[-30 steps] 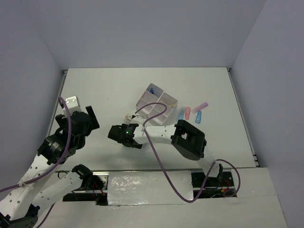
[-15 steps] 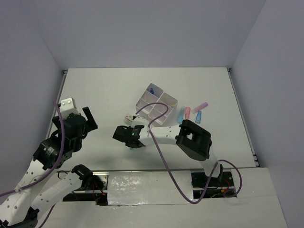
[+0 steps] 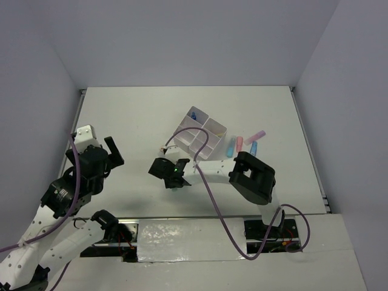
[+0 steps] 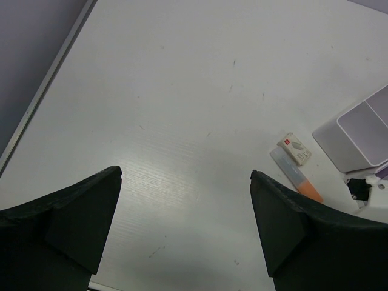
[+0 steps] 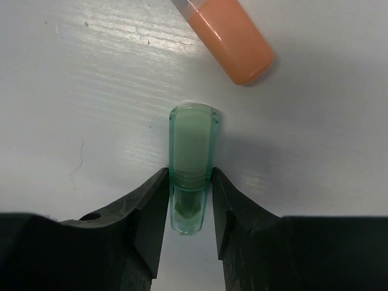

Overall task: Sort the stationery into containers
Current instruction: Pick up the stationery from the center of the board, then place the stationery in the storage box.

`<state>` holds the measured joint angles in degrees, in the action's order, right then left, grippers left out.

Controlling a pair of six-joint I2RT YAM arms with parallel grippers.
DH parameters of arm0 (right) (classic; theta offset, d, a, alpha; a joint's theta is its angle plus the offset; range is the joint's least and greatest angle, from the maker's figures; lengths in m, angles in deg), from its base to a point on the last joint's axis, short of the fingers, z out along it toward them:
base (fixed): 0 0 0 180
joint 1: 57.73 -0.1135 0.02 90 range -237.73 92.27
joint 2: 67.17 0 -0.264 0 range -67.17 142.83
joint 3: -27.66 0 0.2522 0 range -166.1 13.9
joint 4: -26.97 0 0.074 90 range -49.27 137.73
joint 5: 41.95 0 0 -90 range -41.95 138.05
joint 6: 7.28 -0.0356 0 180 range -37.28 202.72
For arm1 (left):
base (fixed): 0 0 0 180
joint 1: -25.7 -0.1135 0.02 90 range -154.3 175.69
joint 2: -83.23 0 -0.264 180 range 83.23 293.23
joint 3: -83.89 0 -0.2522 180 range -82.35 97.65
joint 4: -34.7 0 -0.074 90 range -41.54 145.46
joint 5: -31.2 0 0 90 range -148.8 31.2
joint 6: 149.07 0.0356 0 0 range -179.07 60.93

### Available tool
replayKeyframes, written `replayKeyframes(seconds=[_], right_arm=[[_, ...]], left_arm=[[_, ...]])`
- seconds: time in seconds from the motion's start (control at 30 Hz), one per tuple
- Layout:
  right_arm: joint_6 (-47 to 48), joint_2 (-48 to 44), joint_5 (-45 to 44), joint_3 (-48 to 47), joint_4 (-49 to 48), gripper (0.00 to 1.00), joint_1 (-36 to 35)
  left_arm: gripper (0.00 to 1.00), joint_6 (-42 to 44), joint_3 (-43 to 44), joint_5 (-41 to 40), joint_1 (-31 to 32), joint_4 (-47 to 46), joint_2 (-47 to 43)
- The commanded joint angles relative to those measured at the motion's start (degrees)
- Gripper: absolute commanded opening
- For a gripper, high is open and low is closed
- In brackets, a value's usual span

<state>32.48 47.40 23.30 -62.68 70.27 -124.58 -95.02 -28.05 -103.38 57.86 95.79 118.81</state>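
Green highlighter (image 5: 191, 151) was pinched around its middle by the right gripper (image 5: 189, 179), jaws narrowed tight on it, low at the table (image 3: 133, 115) near the box (image 3: 183, 124), on its left. An orange highlighter (image 5: 224, 33) lay just beyond, an eraser (image 4: 296, 148) beside that. The left gripper (image 4: 185, 176) hung wide apart, empty. Sorting looked barely begun: a blue-capped tube (image 3: 193, 114) stood in the far compartment, while four highlighters (image 3: 239, 143) lay loose right of the box.
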Motion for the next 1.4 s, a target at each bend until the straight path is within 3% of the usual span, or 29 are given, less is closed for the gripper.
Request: replayKeyframes(seconds=[0.0,0.13,0.23,0.27,0.4,0.53,0.73,0.9,1.03,1.2,1.37], right_arm=[[3.92,6.55,5.94,4.86,5.09,0.41,0.49],[5.76,11.29,3.4,-0.06,10.53,0.4,-0.21],[6.73,10.95,4.27,2.56,6.7,0.17,-0.21],[6.56,9.12,4.62,4.75,5.63,0.0,-0.21],[10.58,-0.28,4.63,9.77,-2.09,0.0,-2.14],[19.89,-16.16,1.92,13.47,-7.73,0.0,-2.32],[43.7,-25.44,0.39,10.24,-9.24,0.0,3.81],[60.94,-23.34,3.22,0.66,-5.47,0.0,12.26],[70.95,-15.7,2.34,-10.4,-3.09,0.0,16.31],[76.25,-6.39,1.9,-20.17,0.08,0.0,19.39],[78.98,-2.43,0.5,-21.16,-1.94,0.03,20.44]], left_arm=[[0.99,1.58,-0.07,0.37,-0.35,-2.42,-0.68],[0.99,1.67,0.01,0.46,-0.26,-2.42,-0.24],[0.99,1.67,0.1,0.37,-0.26,-2.33,-0.59],[0.99,1.67,0.01,0.37,-0.26,-2.33,-0.85],[0.99,1.23,0.01,-0.16,-0.26,-2.33,-1.99],[0.99,0.96,0.01,-0.6,-0.26,-2.16,-2.44],[0.99,2.1,-0.25,0.37,-0.26,-3.12,-2.7],[0.99,2.98,-0.51,1.07,-0.26,-3.91,-2.96],[0.99,4.04,-0.69,1.86,-0.26,-4.7,-2.88],[0.99,5.0,-0.87,3.09,-0.35,-5.49,-2.7],[0.99,5.8,-1.04,3.8,-0.26,-6.2,-3.05]])
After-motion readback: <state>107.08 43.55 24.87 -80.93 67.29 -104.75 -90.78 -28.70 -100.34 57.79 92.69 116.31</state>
